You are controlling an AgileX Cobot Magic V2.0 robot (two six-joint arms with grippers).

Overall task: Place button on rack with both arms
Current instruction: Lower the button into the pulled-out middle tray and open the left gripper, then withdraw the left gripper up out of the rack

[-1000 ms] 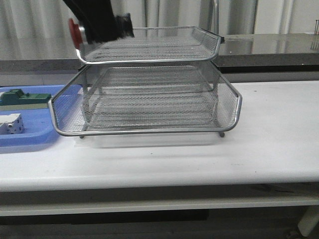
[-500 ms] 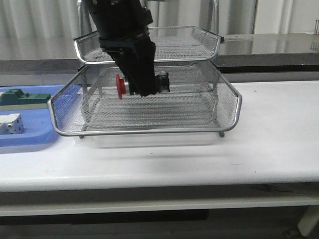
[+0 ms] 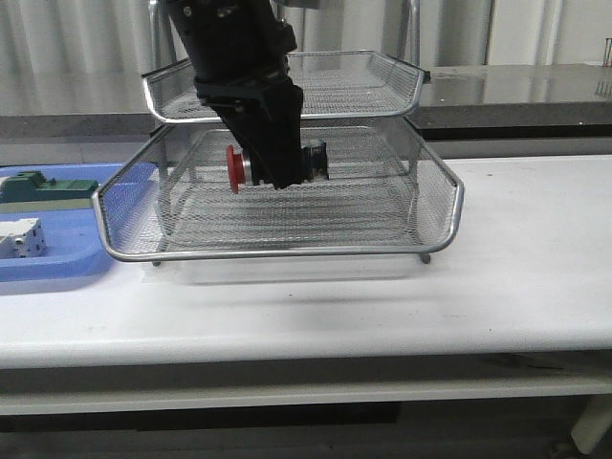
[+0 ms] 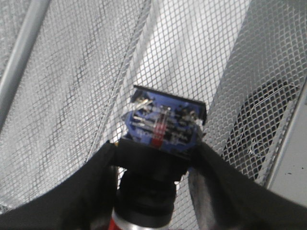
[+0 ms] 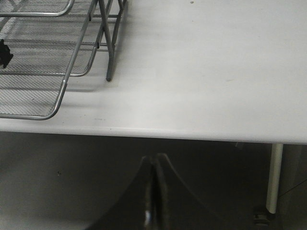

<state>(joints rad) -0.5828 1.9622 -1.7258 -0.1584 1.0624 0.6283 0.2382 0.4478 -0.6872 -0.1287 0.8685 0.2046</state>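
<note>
My left gripper [image 3: 274, 172] is opening around the button [image 3: 232, 168], which lies sideways with its red cap pointing left and its black-and-blue body [image 3: 314, 160] to the right. It hangs over the mesh of a lower tier of the silver wire rack [image 3: 287, 253], below the top tier's front rim. In the left wrist view the button's blue end [image 4: 163, 127] sticks out past the left gripper [image 4: 153, 155], with rack mesh [image 4: 72, 72] close behind. The right gripper [image 5: 154, 160] is shut and empty, out past the table's front edge, with the rack's corner [image 5: 62, 91] ahead of it.
A flat blue tray [image 3: 57, 263] lies left of the rack and holds a green block [image 3: 43, 186] and a white block [image 3: 19, 239]. The rack stands on a white table [image 3: 516, 239]. A grey counter [image 3: 516, 86] runs behind it.
The left arm came down from beside the top tier's left corner, carrying the button rightward to the lower tier. In the last half second it barely shifted.
</note>
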